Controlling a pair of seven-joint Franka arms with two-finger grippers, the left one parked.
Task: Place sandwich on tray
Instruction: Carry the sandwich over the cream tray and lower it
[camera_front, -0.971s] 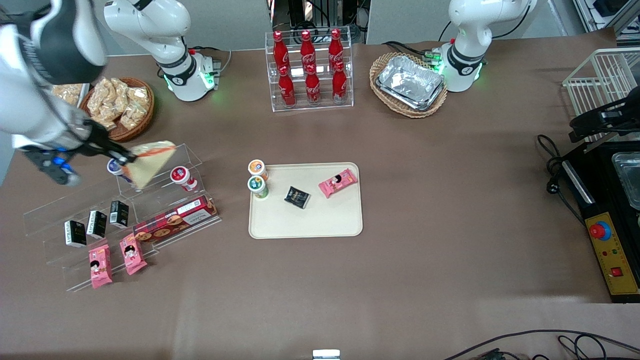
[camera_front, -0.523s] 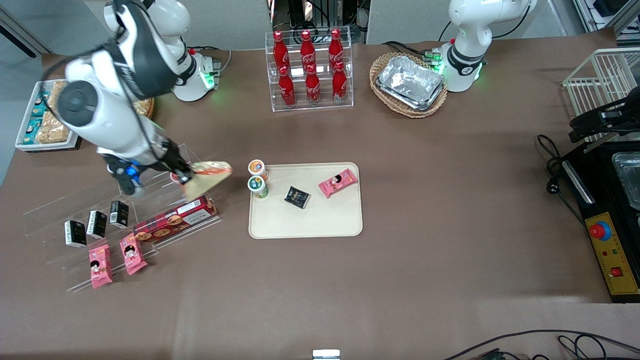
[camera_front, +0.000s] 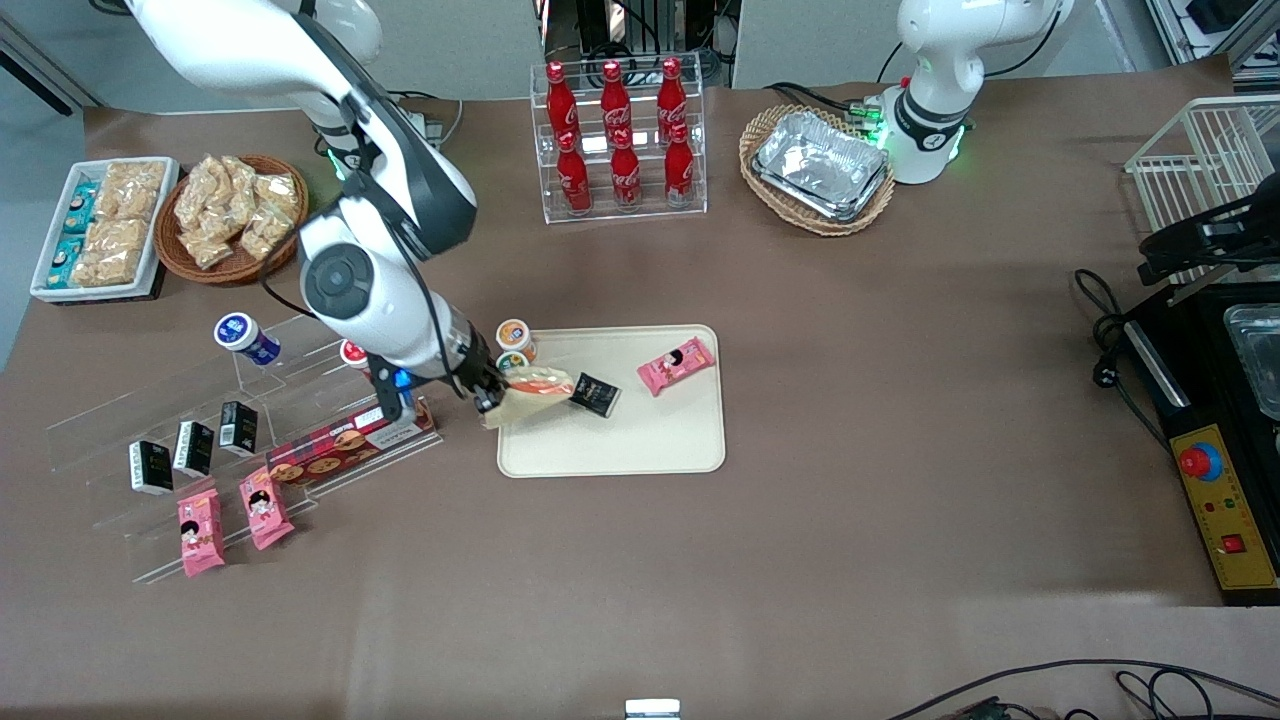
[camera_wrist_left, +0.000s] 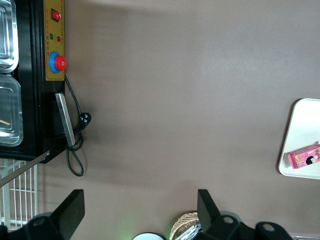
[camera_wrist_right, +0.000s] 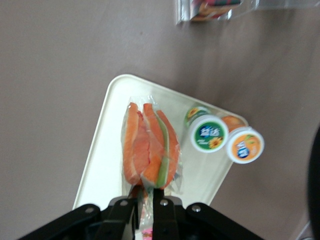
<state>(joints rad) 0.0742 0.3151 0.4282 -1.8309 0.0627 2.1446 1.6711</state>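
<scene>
The sandwich (camera_front: 533, 392), a plastic-wrapped wedge with orange and green filling (camera_wrist_right: 149, 148), hangs in the air over the cream tray (camera_front: 650, 440) at the tray's end toward the working arm. My gripper (camera_front: 492, 398) is shut on the sandwich's wrap, its two fingers pinching the plastic at the wedge's end (camera_wrist_right: 146, 196). In the right wrist view the tray (camera_wrist_right: 107, 150) lies below the sandwich. On the tray rest a black packet (camera_front: 594, 394) and a pink snack packet (camera_front: 676, 366).
Two small cups (camera_front: 514, 345) stand at the tray's corner, close to the held sandwich. A clear acrylic stand (camera_front: 200, 440) with a biscuit box (camera_front: 345, 438), black packets and pink packets lies toward the working arm's end. A bottle rack (camera_front: 620, 140) stands farther from the camera.
The arm has carried the sandwich from above the acrylic stand sideways to a spot over the tray's near end. The grip on the wrap has stayed shut.
</scene>
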